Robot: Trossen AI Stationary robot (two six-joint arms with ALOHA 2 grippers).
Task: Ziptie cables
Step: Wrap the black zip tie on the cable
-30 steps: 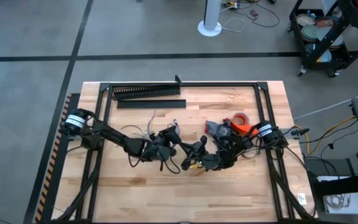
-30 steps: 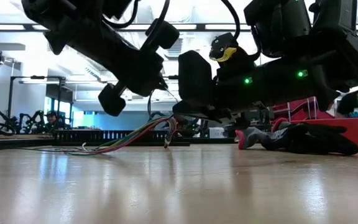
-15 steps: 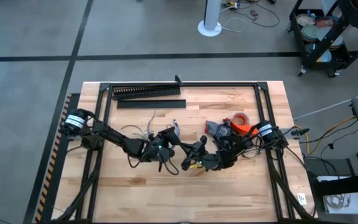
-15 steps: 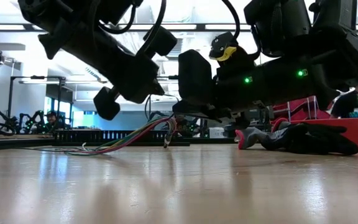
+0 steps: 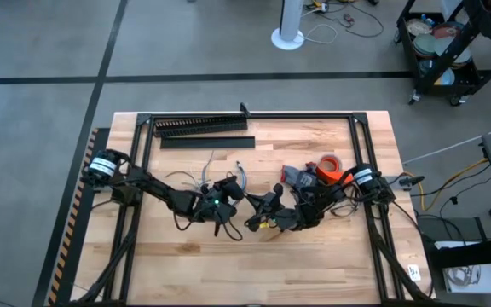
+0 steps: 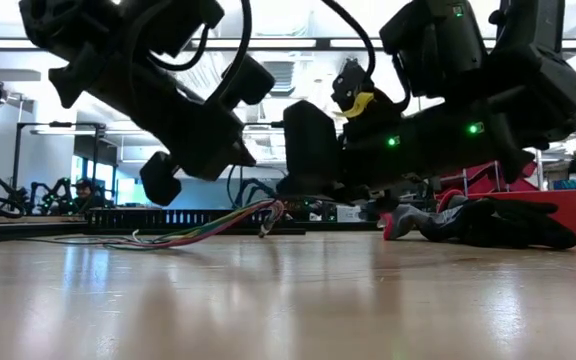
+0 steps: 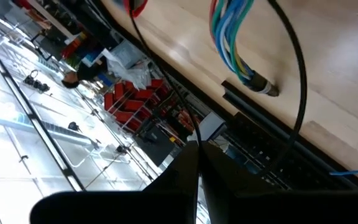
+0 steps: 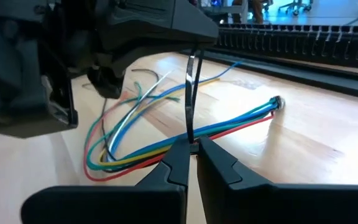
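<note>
The cables [image 8: 166, 142], a bundle of thin red, blue, green and yellow wires, lie on the wooden table, the dark tip [image 8: 277, 102] pointing toward the far edge. They also show in the high view [image 5: 196, 181]. A thin dark ziptie [image 8: 190, 99] stands upright across the bundle. Whether it goes around the wires, I cannot tell. My right gripper [image 8: 192, 144] is shut on its lower part. My left gripper [image 7: 197, 149] is shut on its upper part. In the high view the two grippers [image 5: 225, 207] [image 5: 254, 220] face each other at mid-table. My left gripper pinches the ziptie's upper end [image 8: 194, 57] between its two fingers, coming from the table's left, above the cables. The strip runs out from the fingertips [image 7: 190, 138], clear of the table. My right gripper pinches the ziptie's lower part [image 8: 191, 140] between its two fingertips, coming level from the table's right, just in front of the bundle. The strip rises upright from the fingers to the left gripper.
A long black comb-toothed duct [image 5: 201, 125] and a flat black strip [image 5: 207, 142] lie along the far edge. An orange tape roll [image 5: 329, 162] and a grey-and-red glove [image 5: 300, 176] sit by the right arm. A black metal frame [image 5: 143, 128] rims the table.
My left gripper has gone a little toward the table's left edge and down, staying shut. The raised part of the cables by the grippers has sunk lower toward the table. My right gripper has edged slightly toward the left, still shut on the ziptie.
</note>
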